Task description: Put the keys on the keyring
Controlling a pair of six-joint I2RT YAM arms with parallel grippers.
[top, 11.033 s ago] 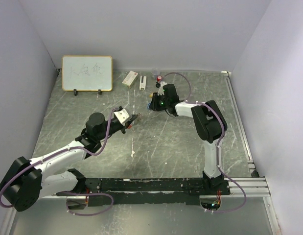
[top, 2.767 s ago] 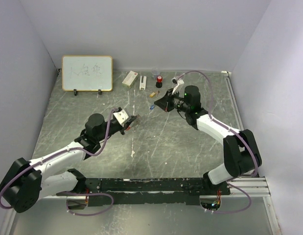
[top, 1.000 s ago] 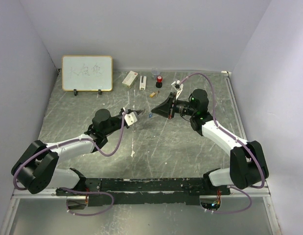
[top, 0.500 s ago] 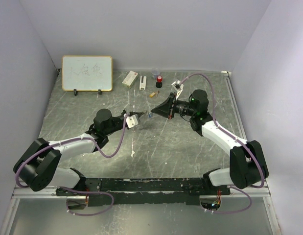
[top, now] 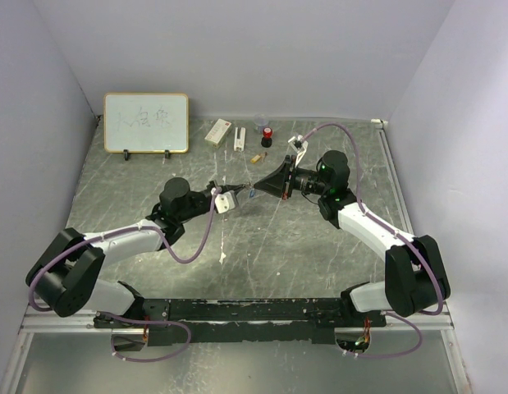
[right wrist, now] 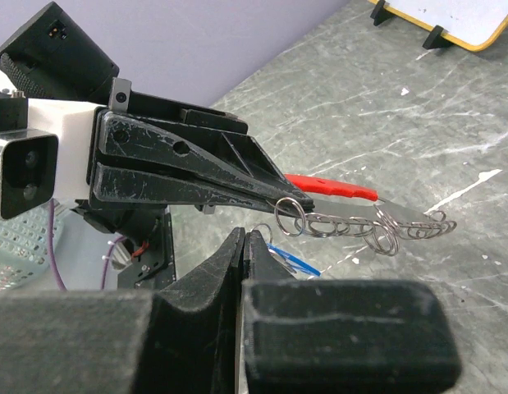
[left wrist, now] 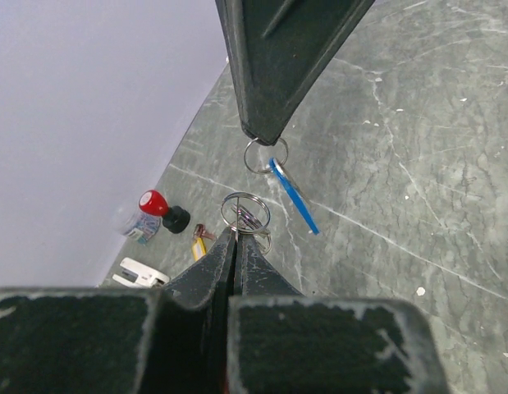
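The left gripper (left wrist: 235, 234) is clenched on the keyring (right wrist: 360, 223), a silvery chain of thin wire loops with a flat red tag (right wrist: 331, 187). It is held in the air, tip to tip with the right gripper (left wrist: 262, 135), which pinches the small metal ring of the slim blue key (left wrist: 293, 195). Only the right wrist view shows the tag, and the top view shows the tan-gold key (top: 256, 158) lying on the scratched grey table (top: 303, 246).
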